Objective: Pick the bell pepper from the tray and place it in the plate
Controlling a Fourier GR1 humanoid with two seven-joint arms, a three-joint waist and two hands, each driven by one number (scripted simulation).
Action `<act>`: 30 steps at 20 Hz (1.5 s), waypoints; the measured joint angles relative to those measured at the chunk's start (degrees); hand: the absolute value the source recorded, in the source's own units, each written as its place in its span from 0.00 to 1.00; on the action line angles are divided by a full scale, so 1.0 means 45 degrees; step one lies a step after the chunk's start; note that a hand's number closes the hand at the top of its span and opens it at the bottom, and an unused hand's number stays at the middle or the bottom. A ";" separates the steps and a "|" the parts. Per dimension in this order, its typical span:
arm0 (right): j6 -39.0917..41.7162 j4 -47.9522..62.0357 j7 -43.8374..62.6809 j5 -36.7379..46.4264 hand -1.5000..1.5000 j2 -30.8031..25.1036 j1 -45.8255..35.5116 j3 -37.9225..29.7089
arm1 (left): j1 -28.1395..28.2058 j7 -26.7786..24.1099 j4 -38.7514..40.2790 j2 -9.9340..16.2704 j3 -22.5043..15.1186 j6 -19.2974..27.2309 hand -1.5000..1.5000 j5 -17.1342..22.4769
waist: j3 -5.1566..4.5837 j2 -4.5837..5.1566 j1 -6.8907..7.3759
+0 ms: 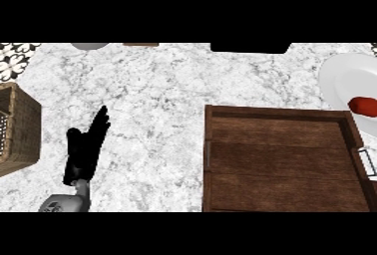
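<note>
A red bell pepper [364, 105] lies on the white plate [340, 79] at the right edge of the head view. The brown wooden tray [280, 164] sits just left of and below the plate, and nothing shows inside it. My left hand [85, 147] rests at the lower left with its fingers straight and pointing up, well away from the tray and holding nothing. My right hand does not show anywhere in the view.
A wicker basket [16, 129] stands at the left edge, close to my left hand. A grey round object [90, 46] and a black object [250, 48] sit at the counter's far edge. Marble counter [162, 99] lies between the hand and the tray.
</note>
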 measured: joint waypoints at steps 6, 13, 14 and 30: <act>-0.0062 -0.0400 -0.0331 -0.0300 0.00 0.0440 0.0570 -0.0113 | -0.0288 0.0073 0.0228 0.0039 0.0129 -0.0049 0.50 0.0032 | 0.0003 -0.0003 0.0005; -0.0356 -0.0732 -0.0478 -0.0334 0.00 0.0687 0.0979 0.0032 | -0.0061 -0.0149 0.0191 -0.0059 0.0012 -0.0055 0.50 -0.0058 | 0.0000 -0.0001 0.0082; -0.0419 -0.0760 -0.0429 -0.0328 0.00 0.0653 0.0981 0.0049 | -0.0065 -0.0149 0.0209 -0.0092 -0.0002 -0.0037 0.50 -0.0070 | 0.0006 0.0010 0.0103; -0.1438 -0.0778 -0.0849 -0.0165 0.00 0.0562 0.1772 0.0241 | -0.0264 -0.0132 0.0289 -0.0262 -0.0100 0.0024 0.50 -0.0232 | 0.0022 0.0050 0.0171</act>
